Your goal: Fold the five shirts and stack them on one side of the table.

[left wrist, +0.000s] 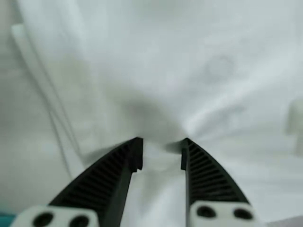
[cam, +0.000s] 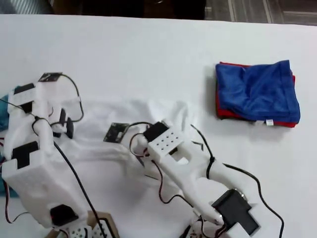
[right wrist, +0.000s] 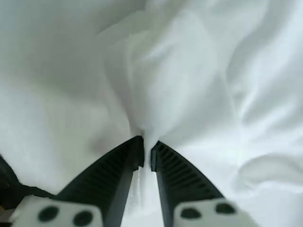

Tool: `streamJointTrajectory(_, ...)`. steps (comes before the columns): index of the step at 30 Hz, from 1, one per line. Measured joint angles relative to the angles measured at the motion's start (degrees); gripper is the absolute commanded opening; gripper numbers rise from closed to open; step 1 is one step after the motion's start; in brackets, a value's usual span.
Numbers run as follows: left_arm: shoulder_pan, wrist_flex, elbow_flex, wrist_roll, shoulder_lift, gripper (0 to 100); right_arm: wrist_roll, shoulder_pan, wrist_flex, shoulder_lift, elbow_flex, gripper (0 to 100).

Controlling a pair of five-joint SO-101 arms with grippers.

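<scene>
Two arms: both are bent low over the white shirt (cam: 148, 111), which lies spread and rumpled across the middle of the desk (cam: 148, 44); the left arm is near the desk's left edge and the right arm comes in from the near side.
Left fingers (left wrist: 161, 153): set a little apart, over the white shirt, with nothing caught between the tips; creases run across the cloth.
Right fingers (right wrist: 147, 153): nearly closed, pinching a thin upright ridge of the same shirt; the fabric rises in soft folds beyond the tips.
White shirt: one part stretches flat toward the far side, while the part nearer the arms is bunched and wrinkled; a seam or hem line runs along the cloth beside the left fingers.
Stack: on the right side of the desk, well apart from the white shirt and both arms.
Blue shirt (cam: 257, 89): folded, on top of the stack, its surface somewhat wrinkled.
Red shirt (cam: 225, 113): folded, beneath the blue one, showing as a strip along the stack's left and near edges.
Teal cloth (cam: 2, 106): a small bit shows at the left edge, behind the left arm; what it is cannot be told.
</scene>
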Motion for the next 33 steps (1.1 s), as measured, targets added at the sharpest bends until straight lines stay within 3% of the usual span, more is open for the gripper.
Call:
streamJointTrajectory(7, 0.00, 0.00, 0.00, 0.00, 0.00, 14, 0.09, 0.00, 2.20, 0.00, 0.00, 17.5)
streamJointTrajectory(18, 0.00, 0.00, 0.00, 0.00, 0.00, 14, -1.76, -9.23, 2.02, -0.09, 2.55, 17.6)
streamJointTrajectory(33, 0.00, 0.00, 0.00, 0.00, 0.00, 14, -6.24, -9.76, -8.79, -0.62, 11.78, 18.0)
